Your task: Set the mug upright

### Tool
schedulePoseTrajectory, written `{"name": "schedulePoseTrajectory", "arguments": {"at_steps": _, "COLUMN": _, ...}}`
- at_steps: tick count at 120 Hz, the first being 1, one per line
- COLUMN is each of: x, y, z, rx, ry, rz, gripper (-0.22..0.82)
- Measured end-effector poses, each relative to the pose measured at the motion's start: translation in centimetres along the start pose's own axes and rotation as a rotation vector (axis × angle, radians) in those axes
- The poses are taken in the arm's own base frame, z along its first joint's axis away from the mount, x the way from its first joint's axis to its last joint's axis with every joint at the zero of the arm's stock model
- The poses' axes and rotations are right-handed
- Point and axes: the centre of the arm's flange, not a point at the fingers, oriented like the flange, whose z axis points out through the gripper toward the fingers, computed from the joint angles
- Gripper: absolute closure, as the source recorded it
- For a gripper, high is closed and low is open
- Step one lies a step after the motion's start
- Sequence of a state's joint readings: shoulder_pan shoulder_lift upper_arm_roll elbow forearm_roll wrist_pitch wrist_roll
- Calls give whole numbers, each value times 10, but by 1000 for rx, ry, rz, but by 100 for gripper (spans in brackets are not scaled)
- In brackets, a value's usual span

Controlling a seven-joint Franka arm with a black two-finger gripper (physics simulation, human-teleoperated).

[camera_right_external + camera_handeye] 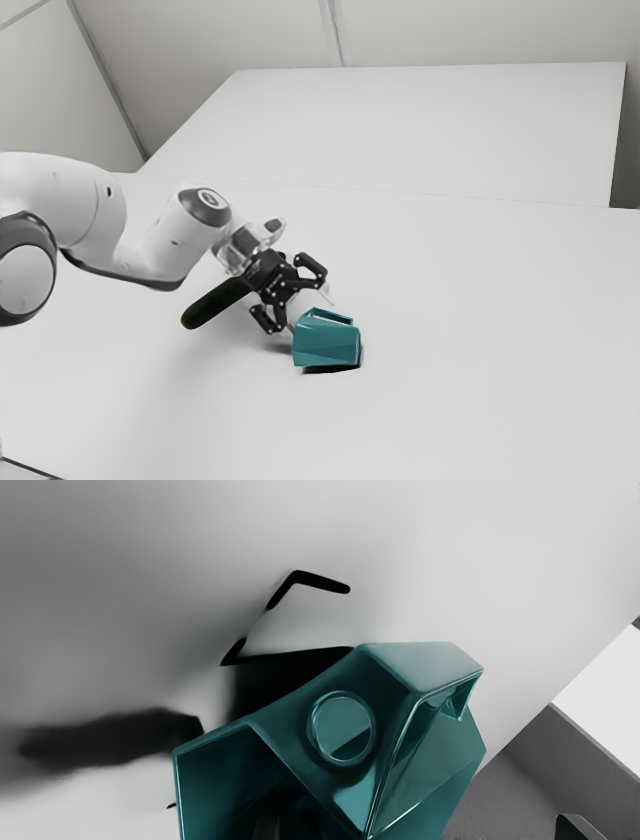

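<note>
The mug [325, 346] is coloured teal, shaded from pale to very dark, and the desk [460, 300] is toned whitish grey. The arm [75, 205] is finished in white and grey, the pincer [306, 308] in black; the long object [212, 305] is coloured blackish green.

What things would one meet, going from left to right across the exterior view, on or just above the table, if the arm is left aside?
Long dark green object, teal mug.
</note>
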State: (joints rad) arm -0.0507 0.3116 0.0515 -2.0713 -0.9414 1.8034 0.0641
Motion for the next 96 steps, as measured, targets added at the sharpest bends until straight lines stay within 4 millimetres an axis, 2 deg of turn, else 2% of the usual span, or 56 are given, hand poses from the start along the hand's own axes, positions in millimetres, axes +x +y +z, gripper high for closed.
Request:
{"name": "schedulePoseTrajectory", "arguments": {"at_steps": 15, "x": 3, "y": 3, "z": 8, "rx": -14, "ry": 2, "rz": -4, "gripper": 3}}
{"name": "schedulePoseTrajectory", "arguments": {"at_steps": 34, "x": 4, "y": 9, "z": 1, "rx": 26, "ry": 21, "rz": 25, "gripper": 43}}
{"name": "schedulePoseTrajectory", "arguments": {"at_steps": 47, "x": 2, "y": 19, "z": 0, "rx": 41, "ry": 28, "rz": 49, "gripper": 60}}
{"name": "schedulePoseTrajectory", "arguments": {"at_steps": 67, "x": -1, "y": 35, "z": -5, "rx": 48, "ry": 45, "rz": 81, "gripper": 71}}
{"name": "schedulePoseTrajectory", "arguments": {"at_steps": 96, "x": -9, "y": 52, "z": 1, "rx": 77, "ry": 42, "rz": 104, "gripper": 77}}
